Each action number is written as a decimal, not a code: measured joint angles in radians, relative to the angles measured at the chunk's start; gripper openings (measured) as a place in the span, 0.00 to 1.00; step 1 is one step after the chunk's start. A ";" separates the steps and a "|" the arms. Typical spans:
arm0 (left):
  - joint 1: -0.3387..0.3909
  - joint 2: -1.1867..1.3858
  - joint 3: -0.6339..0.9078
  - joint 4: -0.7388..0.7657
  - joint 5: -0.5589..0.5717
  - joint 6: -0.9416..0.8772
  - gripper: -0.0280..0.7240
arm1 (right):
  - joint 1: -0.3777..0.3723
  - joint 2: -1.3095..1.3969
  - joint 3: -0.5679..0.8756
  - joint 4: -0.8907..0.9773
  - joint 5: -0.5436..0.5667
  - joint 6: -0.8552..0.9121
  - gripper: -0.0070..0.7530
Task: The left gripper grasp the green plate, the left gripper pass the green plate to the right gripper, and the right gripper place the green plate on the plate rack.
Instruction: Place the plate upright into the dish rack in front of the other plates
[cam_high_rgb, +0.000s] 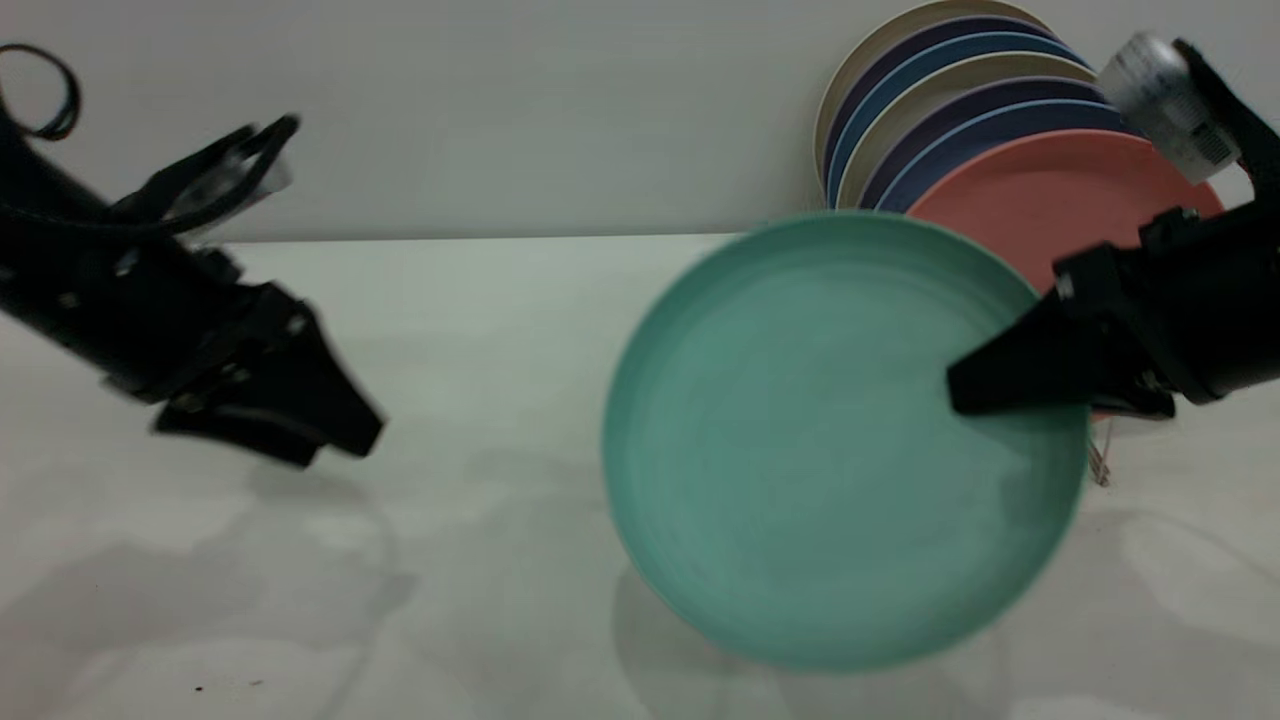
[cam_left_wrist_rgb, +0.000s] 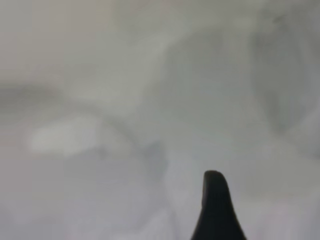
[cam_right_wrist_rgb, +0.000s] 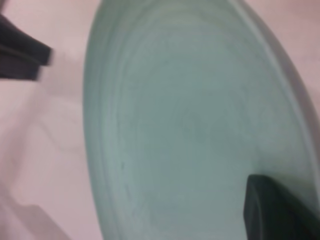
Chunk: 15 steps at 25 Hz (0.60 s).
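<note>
Teal-green, the green plate (cam_high_rgb: 820, 450) hangs tilted above the tabletop (cam_high_rgb: 480, 340), pinched at its rim by my right tool (cam_high_rgb: 965, 392) — just before the racked plates (cam_high_rgb: 960, 120). My left tool (cam_high_rgb: 345, 440) sits well apart; I cannot tell its state.

My right gripper (cam_high_rgb: 965, 392) is solid black, topped with a white-grey tag (cam_high_rgb: 1165, 100) that carries a small dark barcode patch. Between its fingers is the green plate (cam_high_rgb: 820, 450), a flat matte teal-green with faint concentric rings and no printed pattern. Just behind my right fingers stands a salmon-pink plate (cam_high_rgb: 1040, 195), and behind that a row of plates (cam_high_rgb: 950, 90) in cream, dark purple and blue. My left gripper (cam_high_rgb: 345, 440) is black too. Below both, the table (cam_high_rgb: 450, 330) is pale grey-white with soft grey shadows.
</note>
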 joint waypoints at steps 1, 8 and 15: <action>0.007 0.000 0.000 0.055 -0.012 -0.065 0.76 | 0.000 0.000 -0.005 -0.037 -0.022 -0.009 0.13; 0.011 -0.001 0.000 0.399 -0.040 -0.458 0.76 | 0.000 -0.094 -0.154 -0.547 -0.057 0.121 0.13; 0.011 -0.001 0.000 0.480 -0.051 -0.548 0.76 | 0.015 -0.200 -0.425 -1.208 0.111 0.384 0.13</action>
